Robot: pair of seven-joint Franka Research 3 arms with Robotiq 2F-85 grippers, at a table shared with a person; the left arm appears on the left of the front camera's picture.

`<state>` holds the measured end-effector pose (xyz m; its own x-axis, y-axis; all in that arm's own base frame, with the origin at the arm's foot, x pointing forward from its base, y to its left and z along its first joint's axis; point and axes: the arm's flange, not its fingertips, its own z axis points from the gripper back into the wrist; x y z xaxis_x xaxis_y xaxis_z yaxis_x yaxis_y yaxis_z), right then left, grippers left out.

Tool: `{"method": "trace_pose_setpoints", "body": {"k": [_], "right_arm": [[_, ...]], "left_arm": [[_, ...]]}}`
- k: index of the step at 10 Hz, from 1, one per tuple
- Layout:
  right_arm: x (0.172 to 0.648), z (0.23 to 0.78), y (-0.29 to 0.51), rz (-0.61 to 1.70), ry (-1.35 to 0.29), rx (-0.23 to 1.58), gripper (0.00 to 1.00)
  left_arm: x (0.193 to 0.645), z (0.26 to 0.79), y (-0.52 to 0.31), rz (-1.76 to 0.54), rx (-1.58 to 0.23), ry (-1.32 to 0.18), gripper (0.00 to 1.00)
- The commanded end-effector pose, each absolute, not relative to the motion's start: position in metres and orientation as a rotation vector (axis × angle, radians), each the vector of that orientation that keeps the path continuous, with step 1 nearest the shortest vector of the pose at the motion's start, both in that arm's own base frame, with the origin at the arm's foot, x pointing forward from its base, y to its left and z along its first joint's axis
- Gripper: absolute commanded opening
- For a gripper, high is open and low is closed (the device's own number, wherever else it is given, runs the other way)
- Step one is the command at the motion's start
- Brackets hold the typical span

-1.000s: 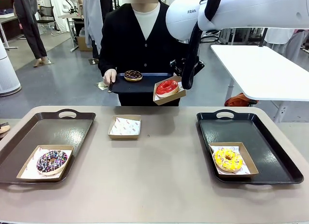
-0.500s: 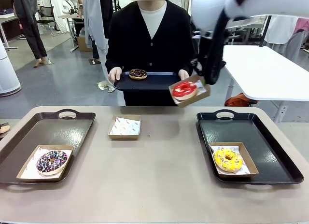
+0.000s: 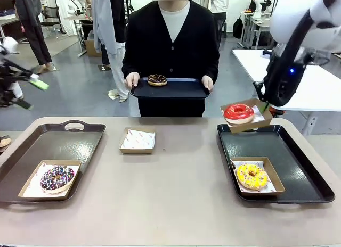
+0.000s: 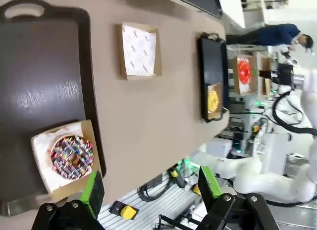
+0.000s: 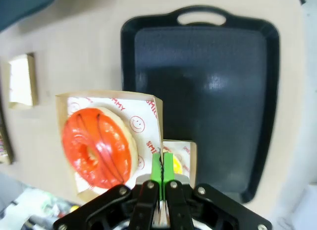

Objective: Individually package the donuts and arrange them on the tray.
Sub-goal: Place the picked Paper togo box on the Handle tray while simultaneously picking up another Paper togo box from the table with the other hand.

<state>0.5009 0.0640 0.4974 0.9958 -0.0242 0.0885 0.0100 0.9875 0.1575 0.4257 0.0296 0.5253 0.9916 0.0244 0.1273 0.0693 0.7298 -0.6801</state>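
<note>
My right gripper (image 3: 265,106) (image 5: 162,173) is shut on the edge of a brown box (image 3: 246,122) (image 5: 111,103) holding the glossy red donut (image 3: 238,112) (image 5: 97,146), in the air over the far left corner of the right tray (image 3: 277,146) (image 5: 213,91). A yellow sprinkled donut (image 3: 251,175) (image 4: 213,100) sits boxed on that tray. A chocolate donut with sprinkles (image 3: 57,178) (image 4: 72,156) lies boxed on the left tray (image 3: 53,143) (image 4: 39,91). My left gripper (image 3: 31,93) (image 4: 151,188) hangs open, high at the left. A person holds a dark tray (image 3: 178,90) with a chocolate donut (image 3: 157,80).
An empty paper-lined box (image 3: 138,139) (image 4: 139,56) sits on the table between the trays. The person stands at the far edge. A white table (image 3: 309,82) stands behind my right arm. Both trays have bare floor beside their boxes.
My right arm has carried the boxed red donut from beside the person's tray rightwards and down, to over the right tray's corner. My left gripper has come into the front view at the left.
</note>
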Motion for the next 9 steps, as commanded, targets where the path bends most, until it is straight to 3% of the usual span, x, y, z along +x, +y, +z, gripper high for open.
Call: {"method": "trace_pose_setpoints", "body": {"k": [1, 5, 9], "right_arm": [[0.488, 0.471, 0.046, 0.005, -0.154, 0.212, 0.01], [0.497, 0.431, 0.023, -0.006, -0.119, 0.217, 0.01], [0.496, 0.43, 0.025, -0.016, -0.101, 0.182, 0.01]], "left_arm": [[0.455, 0.517, -0.014, -0.043, -0.623, -0.095, 1.0], [0.492, 0.454, -0.107, -0.103, -0.356, 0.01, 1.0], [0.52, 0.407, -0.152, -0.14, -0.223, 0.0, 1.0]]}}
